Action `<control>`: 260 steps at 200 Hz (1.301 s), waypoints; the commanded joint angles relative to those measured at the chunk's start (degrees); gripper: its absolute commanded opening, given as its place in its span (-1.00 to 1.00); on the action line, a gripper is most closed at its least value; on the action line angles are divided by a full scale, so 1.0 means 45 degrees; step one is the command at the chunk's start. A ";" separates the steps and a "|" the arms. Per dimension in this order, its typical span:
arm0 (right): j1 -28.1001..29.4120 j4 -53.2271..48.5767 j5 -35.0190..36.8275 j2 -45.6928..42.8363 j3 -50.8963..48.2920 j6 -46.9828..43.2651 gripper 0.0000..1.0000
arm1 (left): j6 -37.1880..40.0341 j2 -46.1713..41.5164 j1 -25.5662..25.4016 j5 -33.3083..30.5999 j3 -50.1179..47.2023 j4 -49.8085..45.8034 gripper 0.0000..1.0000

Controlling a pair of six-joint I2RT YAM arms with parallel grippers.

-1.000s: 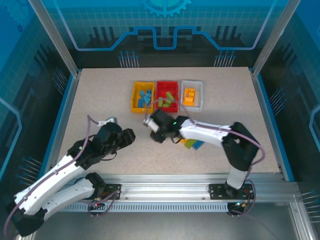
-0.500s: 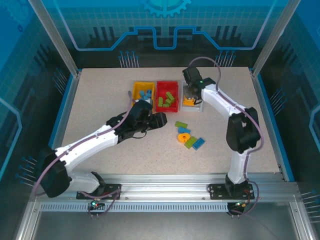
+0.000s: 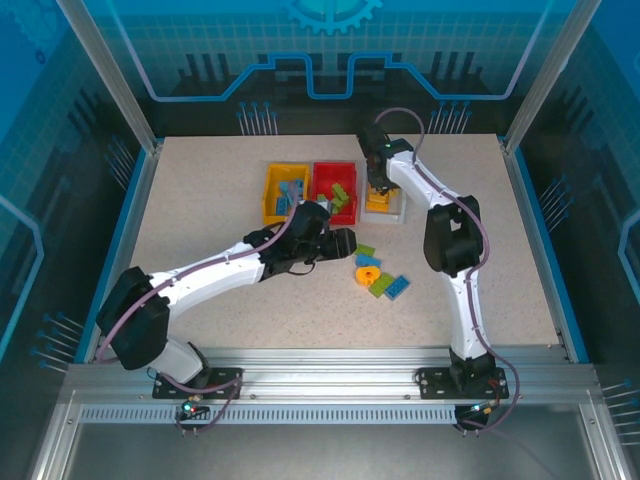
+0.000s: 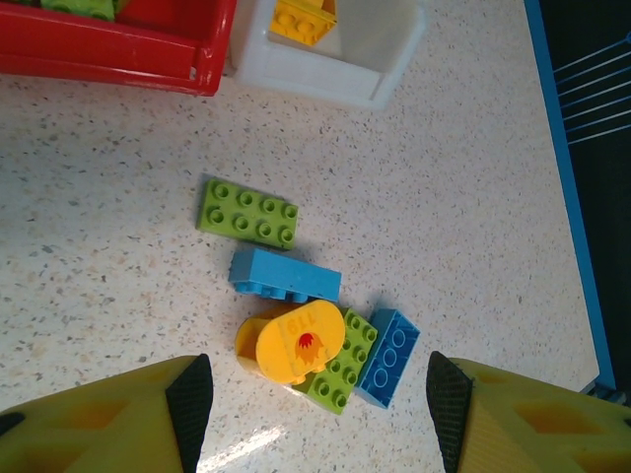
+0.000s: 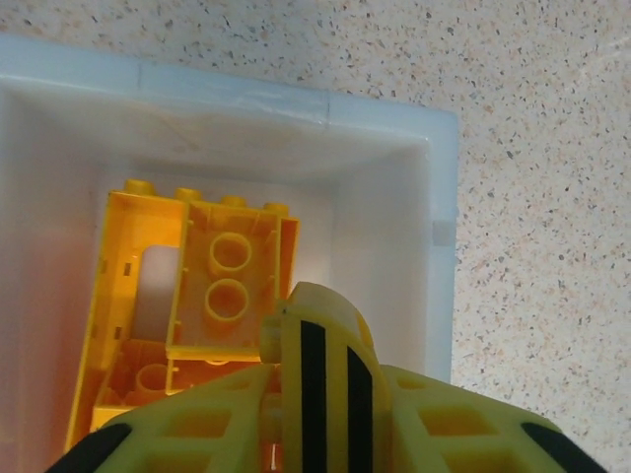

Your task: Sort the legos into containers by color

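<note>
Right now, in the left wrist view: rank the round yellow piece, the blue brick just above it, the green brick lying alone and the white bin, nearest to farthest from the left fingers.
1. round yellow piece, just ahead of the left fingers, centre.
2. blue brick, directly beyond it.
3. green brick, alone, farther out, view's left.
4. white bin, top of view.

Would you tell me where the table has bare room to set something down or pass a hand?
Bare tabletop lies left of the yellow bin and right of the white bin, out to the table edges. Crowded: the loose bricks mid-table, by the left gripper, and the white bin, under the right gripper.
</note>
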 commanded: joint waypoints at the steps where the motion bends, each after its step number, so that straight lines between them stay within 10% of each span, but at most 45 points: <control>1: -0.0099 -0.0575 0.0354 0.0407 0.0630 0.0137 -0.13 | 0.0392 0.0230 -0.0189 0.0233 0.0565 0.0247 0.28; 96: 0.0956 0.0820 0.0003 -0.4504 -0.1913 -0.0129 0.13 | 0.2049 0.1099 -0.1186 -0.0485 0.1232 -0.1414 0.39; 260: 0.1252 -0.1174 -0.5403 -1.8133 -1.5137 0.3288 0.32 | 0.3002 0.1895 -0.3655 -0.1928 0.1040 -0.2196 0.40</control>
